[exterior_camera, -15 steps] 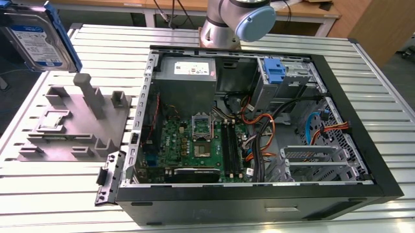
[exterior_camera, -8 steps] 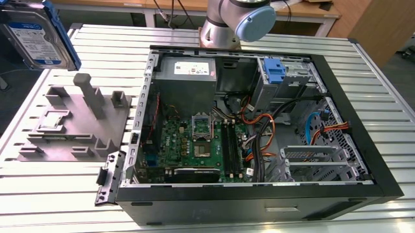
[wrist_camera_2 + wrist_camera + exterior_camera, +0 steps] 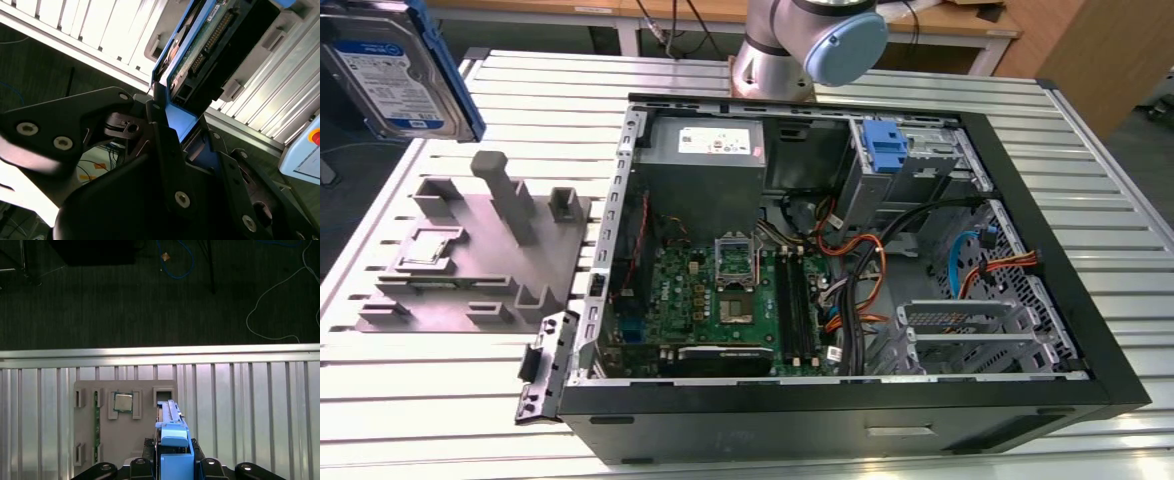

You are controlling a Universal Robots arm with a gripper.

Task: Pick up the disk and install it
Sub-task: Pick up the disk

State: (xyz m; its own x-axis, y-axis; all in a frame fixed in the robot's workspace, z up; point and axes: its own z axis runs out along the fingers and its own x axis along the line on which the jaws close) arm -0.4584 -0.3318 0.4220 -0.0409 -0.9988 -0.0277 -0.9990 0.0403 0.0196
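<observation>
The disk (image 3: 400,70) is a silver-grey hard drive with a white-and-blue label and a blue carrier frame. It hangs in the air at the top of the exterior view's left, above the grey fixture plate (image 3: 467,250). In the first wrist view the disk (image 3: 172,432) shows edge-on, blue frame toward the camera, with my gripper (image 3: 172,462) shut on it from both sides. In the second wrist view the black fingers (image 3: 167,145) clamp the blue frame, and the disk (image 3: 200,45) shows its connector edge.
An open computer case (image 3: 1107,370) lies on the slatted metal table (image 3: 440,420), holding a motherboard (image 3: 720,300), cables and a blue bracket (image 3: 887,150) by the drive bay. The fixture plate (image 3: 115,435) holds a small square chip (image 3: 123,402). The arm's base (image 3: 807,45) stands behind the case.
</observation>
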